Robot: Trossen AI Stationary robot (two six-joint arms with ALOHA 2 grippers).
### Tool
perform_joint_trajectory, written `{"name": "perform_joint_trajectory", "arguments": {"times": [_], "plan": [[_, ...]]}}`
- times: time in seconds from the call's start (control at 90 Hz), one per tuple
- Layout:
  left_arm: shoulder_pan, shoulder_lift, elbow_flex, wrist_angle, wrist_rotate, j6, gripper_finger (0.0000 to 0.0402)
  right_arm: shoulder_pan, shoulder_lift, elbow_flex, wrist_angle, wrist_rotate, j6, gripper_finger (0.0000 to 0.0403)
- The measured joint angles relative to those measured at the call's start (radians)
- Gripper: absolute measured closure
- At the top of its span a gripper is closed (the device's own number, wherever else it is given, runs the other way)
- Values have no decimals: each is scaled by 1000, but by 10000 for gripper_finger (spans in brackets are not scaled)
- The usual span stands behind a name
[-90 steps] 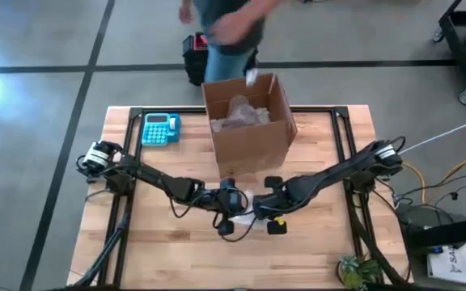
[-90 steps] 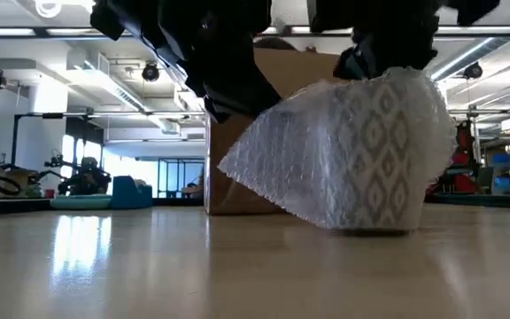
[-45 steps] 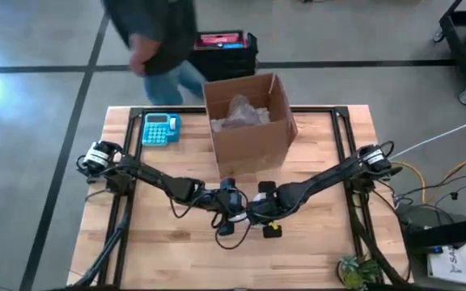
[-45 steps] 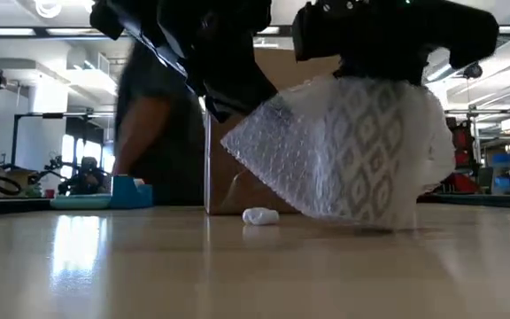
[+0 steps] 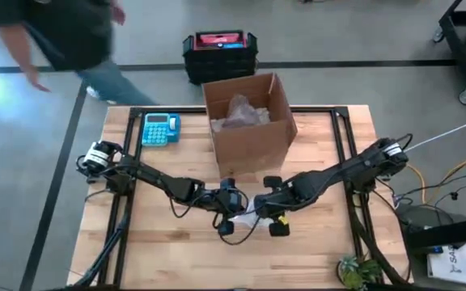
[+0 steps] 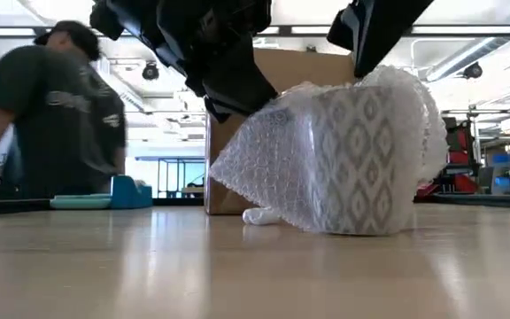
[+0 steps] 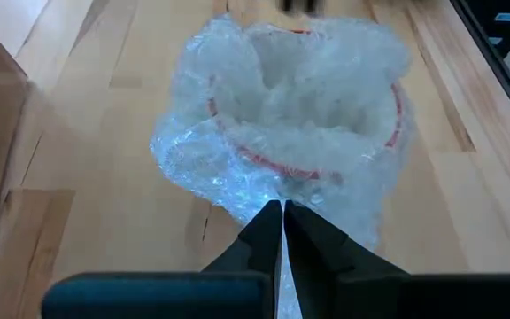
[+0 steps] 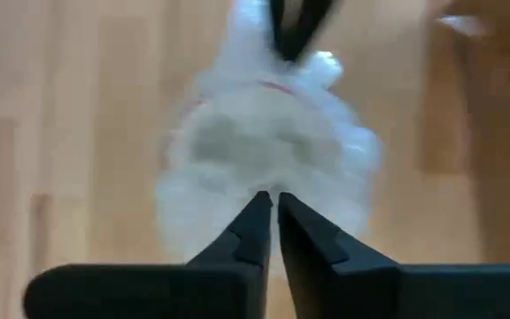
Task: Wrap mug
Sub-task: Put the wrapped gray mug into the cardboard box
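Mug (image 6: pixel 366 159), apparently one, in bubble wrap (image 7: pixel 282 133); two fingers-closed grippers.

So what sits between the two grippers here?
The bubble-wrapped mug, seen in the high view: left gripper pinches the wrap, right gripper at the opposite side.

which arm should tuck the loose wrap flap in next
Probably the left. Its pincer is shut on the bubble wrap at the flared side, so it already holds the loose flap. The right pincer looks pinched shut, moving just above the mug, not steadying it.
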Motion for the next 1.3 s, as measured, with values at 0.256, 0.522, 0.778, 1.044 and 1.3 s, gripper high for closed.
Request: {"name": "perform_joint_trajectory", "arguments": {"times": [0.256, 0.522, 0.778, 1.044, 1.3], "plan": [[0, 0, 0, -6, 0, 0, 397, 44, 57, -33, 82, 6, -41, 241], [0, 0, 0, -5, 0, 0, 397, 44, 165, -41, 87, 18, -50, 216], [1, 0, 0, -6, -2, 0, 397, 37, 147, -42, 58, 33, -70, 382], [-1, -17, 3, 0, -2, 18, 397, 40, -4, 79, -139, 34, -119, 380], [0, -39, 9, 49, -20, 27, 397, 7, -191, 98, -137, 102, -270, 387]]}}
